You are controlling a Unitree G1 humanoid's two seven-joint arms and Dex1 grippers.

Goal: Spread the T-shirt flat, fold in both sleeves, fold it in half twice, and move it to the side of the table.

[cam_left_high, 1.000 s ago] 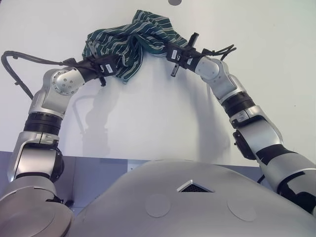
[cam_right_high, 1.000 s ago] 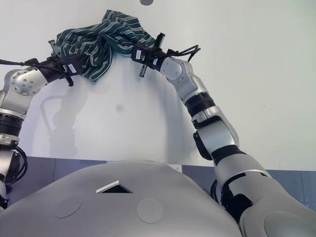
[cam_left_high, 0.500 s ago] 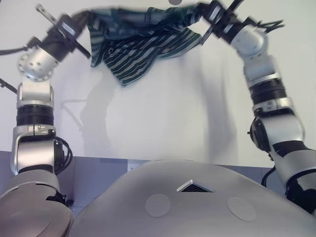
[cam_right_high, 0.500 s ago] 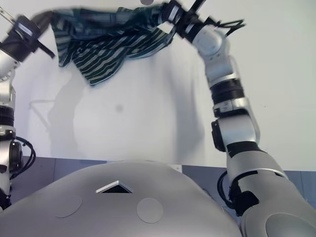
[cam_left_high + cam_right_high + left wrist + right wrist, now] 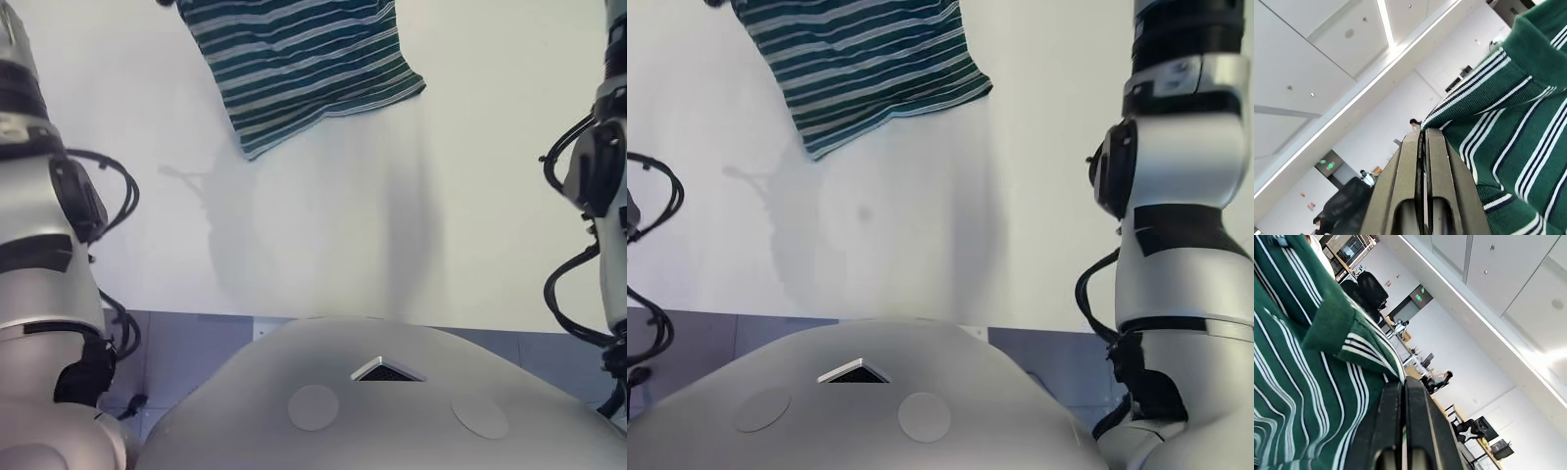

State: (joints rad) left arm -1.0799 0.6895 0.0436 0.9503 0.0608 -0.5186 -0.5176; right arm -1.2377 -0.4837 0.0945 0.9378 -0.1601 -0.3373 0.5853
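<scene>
Left eye view: the left arm stands upright at the left edge of the scene, with black cable looping off its side, and rises out past the top of the picture. To its right the T-shirt — dark green with thin pale stripes — hangs as a spread sheet above the far part of the white table. Its upper part runs out of the top of the picture. Its lower hem slants, with one corner hanging lowest on the left and the other corner higher on the right. Whether that lowest corner touches the table cannot be told. At the right edge the right arm also stands upright, well apart from the cloth at this height.

In the left wrist view the left gripper has its two fingers pressed flat together with no gap between them, and the striped cloth comes out right at their tips, so a fold of the T-shirt is pinched there. A lit ceiling strip runs behind it.

In the right wrist view the right gripper is closed the same way — fingers tight against each other, with a ribbed edge of the T-shirt clamped at their tips and the rest of the cloth falling away beside them.
</scene>
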